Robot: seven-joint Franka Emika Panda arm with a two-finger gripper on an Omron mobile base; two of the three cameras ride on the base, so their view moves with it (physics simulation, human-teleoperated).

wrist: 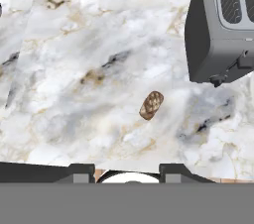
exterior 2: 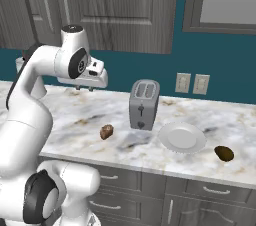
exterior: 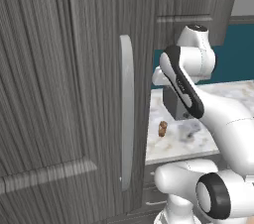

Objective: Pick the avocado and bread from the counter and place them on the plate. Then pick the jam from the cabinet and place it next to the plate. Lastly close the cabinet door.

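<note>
Presently: gripper (exterior 2: 85, 88) open, empty, above marble counter (wrist: 74, 69); bread (wrist: 151, 105) at centre, toaster (wrist: 223, 25) at two o'clock.

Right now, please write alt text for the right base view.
A white arm holds its gripper above the marble counter. Ahead lie bread, a toaster, an empty plate and an avocado.

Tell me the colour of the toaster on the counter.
Dark grey toaster, clearest in the right base view.
</note>
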